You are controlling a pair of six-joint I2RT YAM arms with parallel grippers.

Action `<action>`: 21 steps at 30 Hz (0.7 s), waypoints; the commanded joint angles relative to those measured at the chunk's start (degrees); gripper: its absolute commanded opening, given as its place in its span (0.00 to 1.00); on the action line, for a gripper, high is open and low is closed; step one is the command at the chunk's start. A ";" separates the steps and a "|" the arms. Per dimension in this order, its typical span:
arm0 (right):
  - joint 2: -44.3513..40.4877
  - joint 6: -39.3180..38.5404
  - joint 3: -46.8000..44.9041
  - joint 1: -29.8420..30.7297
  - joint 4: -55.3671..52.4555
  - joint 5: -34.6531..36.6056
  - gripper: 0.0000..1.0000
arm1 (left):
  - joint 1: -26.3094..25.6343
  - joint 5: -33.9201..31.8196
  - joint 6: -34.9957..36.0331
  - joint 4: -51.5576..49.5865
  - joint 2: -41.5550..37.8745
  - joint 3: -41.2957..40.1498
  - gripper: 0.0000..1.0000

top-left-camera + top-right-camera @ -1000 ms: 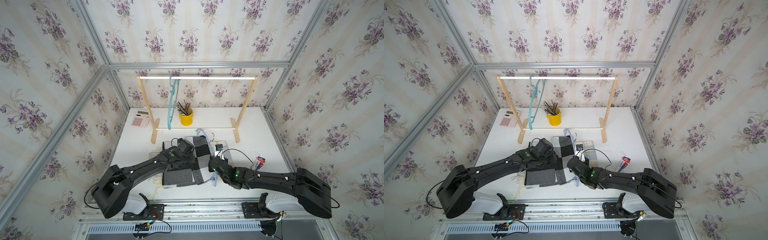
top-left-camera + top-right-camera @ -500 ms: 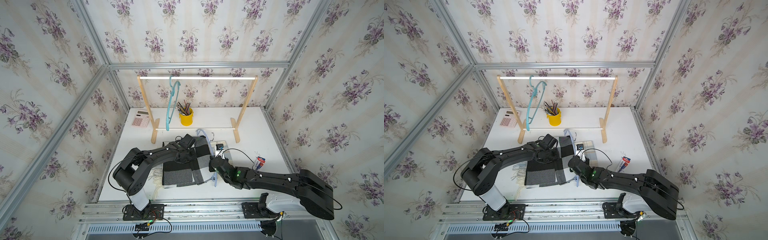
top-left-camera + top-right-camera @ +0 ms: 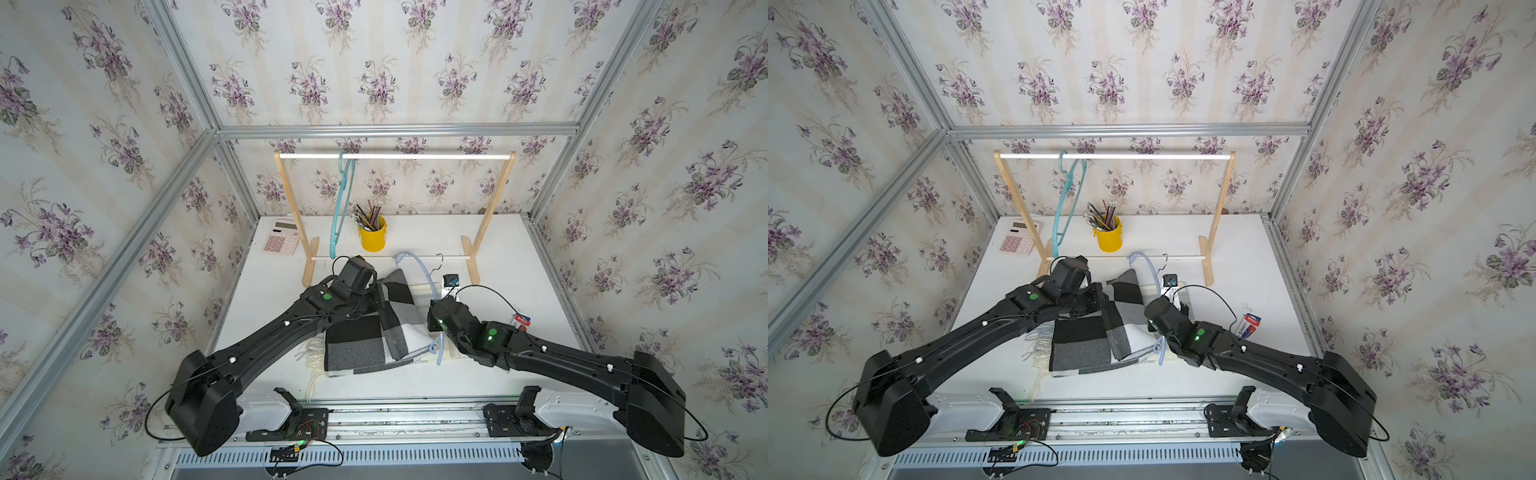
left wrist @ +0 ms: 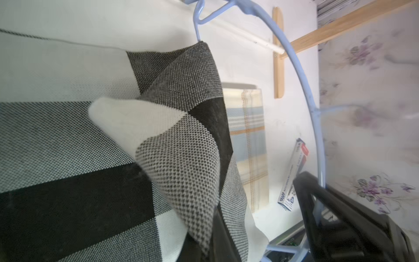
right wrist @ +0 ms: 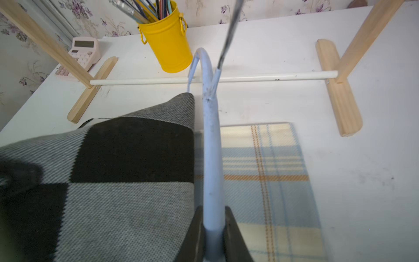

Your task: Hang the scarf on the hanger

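My left gripper point(image 3: 375, 299) is pinched shut on a raised fold of the checked scarf point(image 3: 361, 336), up at the scarf's 12 o'clock edge. The rest of the scarf lies flat mid-table, with its fringe toward 7 o'clock. My right gripper point(image 5: 213, 215) is clamped on the pale blue hanger point(image 5: 209, 147), fingers point(image 5: 195, 226) either side of its bar. The hanger runs along the scarf's 3 o'clock edge, above a plaid cloth point(image 5: 260, 163). The wooden rack point(image 3: 490, 208) stands at 12 o'clock.

readable text: none | small box point(image 4: 293, 174): print too blurred
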 commanded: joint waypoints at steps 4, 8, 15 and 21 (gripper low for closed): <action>-3.88 -7.93 8.70 -3.29 -11.22 4.04 0.00 | 0.18 -4.61 0.70 -3.88 -10.55 -0.97 0.00; -4.82 -12.57 14.78 -5.35 -15.91 5.00 0.00 | 0.18 -3.68 0.81 -4.04 -15.47 -0.19 0.00; -2.48 -17.64 27.79 -7.99 -25.88 2.82 0.00 | 0.41 -5.05 2.26 -7.10 -19.91 3.66 0.00; -1.28 -18.75 30.56 -10.40 -29.08 3.28 0.00 | 0.92 -4.40 2.48 -6.92 -21.60 5.62 0.00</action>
